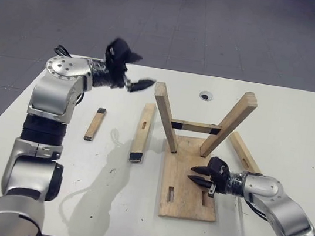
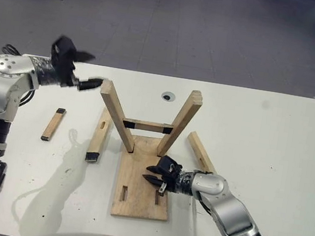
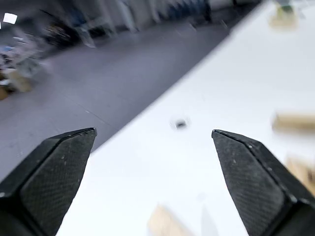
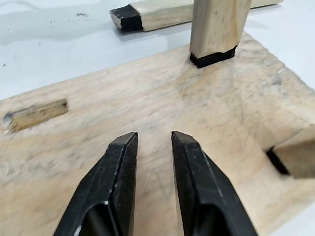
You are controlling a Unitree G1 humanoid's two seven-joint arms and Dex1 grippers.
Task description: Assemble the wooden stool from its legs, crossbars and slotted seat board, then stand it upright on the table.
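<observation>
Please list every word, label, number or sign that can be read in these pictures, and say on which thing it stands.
None: no text can be read anywhere.
The seat board is bare wood.
The left upright leg, the right upright leg, the crossbar and the loose leg carry only black ends, no print.

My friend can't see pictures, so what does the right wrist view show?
The right tool, its two black fingers a little apart, is low over the wooden seat board. One leg stands in a slot ahead, near an empty slot, and a loose leg lies on the white table beyond.
</observation>
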